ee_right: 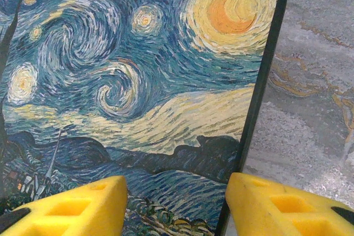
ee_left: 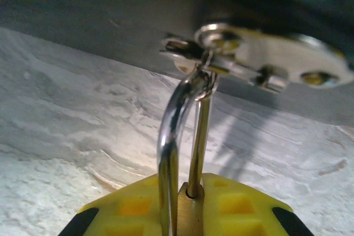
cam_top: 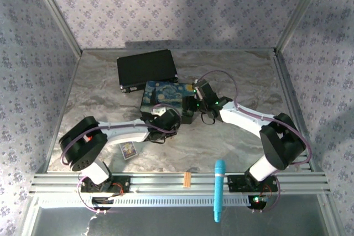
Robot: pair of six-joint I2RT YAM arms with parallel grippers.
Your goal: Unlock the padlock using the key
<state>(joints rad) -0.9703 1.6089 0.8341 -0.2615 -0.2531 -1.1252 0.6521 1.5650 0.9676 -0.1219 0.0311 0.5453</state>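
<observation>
In the left wrist view, the brass padlock (ee_left: pixel 191 216) sits pinched between the yellow fingers (ee_left: pixel 124 209) of my left gripper (ee_left: pixel 191 222). Its silver shackle (ee_left: pixel 168 136) runs up through the metal clasp (ee_left: pixel 260 59) of the Starry-Night box (cam_top: pixel 163 95). From above, the left gripper (cam_top: pixel 166 119) is at the box's near side. My right gripper (ee_right: pixel 176 205) hovers over the painted lid (ee_right: pixel 138 70), jaws apart. The lid's dark right edge runs between the fingers (ee_right: pixel 282 205), and nothing is held. The key is out of view.
A black case (cam_top: pixel 146 69) lies behind the box. A small printed card (cam_top: pixel 128 149) lies near the left arm. On the front rail rest a blue tool (cam_top: pixel 219 189) and a small tan block (cam_top: pixel 187 179). Patterned walls enclose the marble table (cam_top: pixel 249 81).
</observation>
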